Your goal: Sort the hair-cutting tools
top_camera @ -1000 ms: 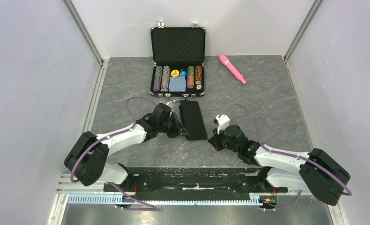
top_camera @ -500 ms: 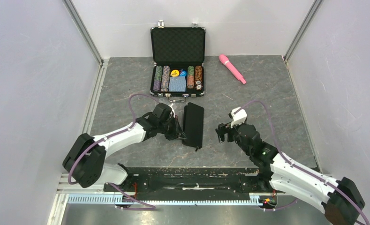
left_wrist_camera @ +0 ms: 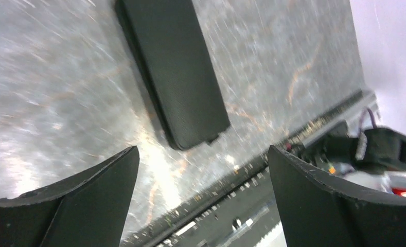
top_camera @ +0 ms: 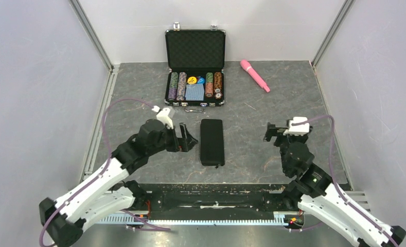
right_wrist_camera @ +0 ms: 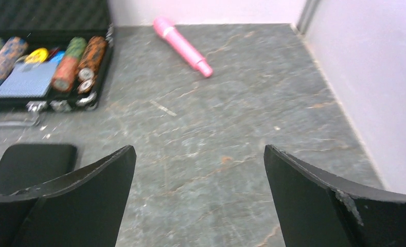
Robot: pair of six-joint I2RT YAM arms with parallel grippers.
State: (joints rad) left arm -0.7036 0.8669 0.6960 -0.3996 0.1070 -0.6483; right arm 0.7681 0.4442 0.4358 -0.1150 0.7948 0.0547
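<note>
Rail [top_camera: 211, 198] of black metal along the near table [top_camera: 272, 103] edge, both arms bolted to it.

Left hand [top_camera: 189, 139]: jaws spread wide, nothing between them. It points right, toward the black fabric pouch [top_camera: 211, 141], just beside the pouch's left long edge and not touching it. In the left wrist view, which is blurred, the same hand [left_wrist_camera: 201, 154] frames the near end of the pouch [left_wrist_camera: 180, 72] and bare table.

Right hand [top_camera: 270, 133]: jaws also fully apart, holding nothing, well off to the right of the pouch. Between its fingers [right_wrist_camera: 77, 180] in the right wrist view there is only grey marbled table, with a corner of the pouch [right_wrist_camera: 31, 159] at lower left.

The pouch lies flat, shut, long axis running near to far, between the two hands.

Beyond it, an open poker-chip case [top_camera: 195, 49], lid upright, with rows of chips [top_camera: 180, 85] and a blue deck [top_camera: 194, 92] inside.

Far right of the case, a pink wand [top_camera: 254, 75] lies at a slant on the table, apart from everything else.

Scissors and combs: cannot tell where they are; no view shows them.
</note>
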